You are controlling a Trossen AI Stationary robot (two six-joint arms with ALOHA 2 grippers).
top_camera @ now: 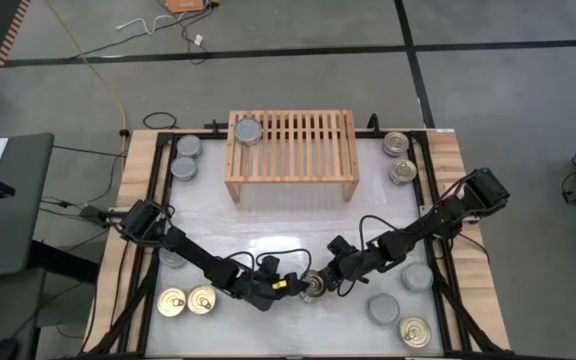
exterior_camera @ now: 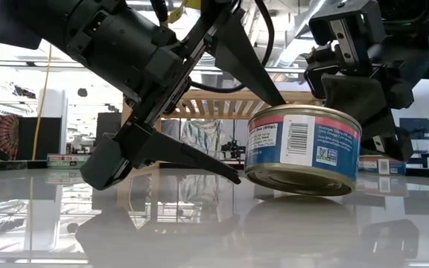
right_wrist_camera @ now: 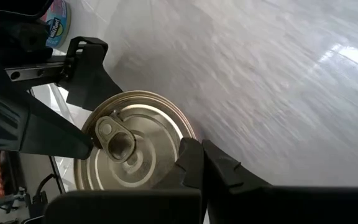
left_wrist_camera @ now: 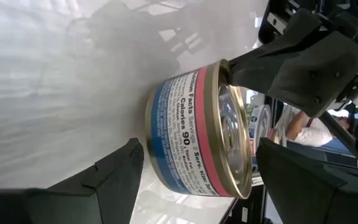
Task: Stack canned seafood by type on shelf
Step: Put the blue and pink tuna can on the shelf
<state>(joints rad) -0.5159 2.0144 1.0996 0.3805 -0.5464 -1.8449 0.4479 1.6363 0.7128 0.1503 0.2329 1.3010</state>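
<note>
From above, my two arms meet low at the front middle of the worktop (top_camera: 288,225), whose white centre between me and the shelf (top_camera: 291,147) lies open. My left hand (top_camera: 290,285) and my right hand (top_camera: 330,277) close in from either side on one gold-topped can (top_camera: 311,287). The shelf stands at the back with a single silver-topped can (top_camera: 248,131) on its slats near its left end. Two grey-topped cans (top_camera: 185,157) sit beside the shelf's left leg, two gold-topped ones (top_camera: 399,157) beside its right. Two gold tops (top_camera: 187,301) lie at the front left, and grey and gold tins (top_camera: 401,312) crowd the front right, near my right arm.

At table height, the can (exterior_camera: 302,149) is tilted, one edge of its base lifted off the glossy surface; its label is blue with a pink band and a barcode. My left fingers (exterior_camera: 192,160) are spread wide, one reaching the can's top rim, the other low beside it.

From my left wrist, the can (left_wrist_camera: 197,140) sits between my widely parted fingers (left_wrist_camera: 114,174), neither pressing its wall, while my right hand's finger (left_wrist_camera: 291,68) rests on its rim.

From my right wrist, the pull-ring lid (right_wrist_camera: 132,146) is in plain sight, my own fingers (right_wrist_camera: 194,165) at its edge; whether they pinch the rim I cannot tell.
</note>
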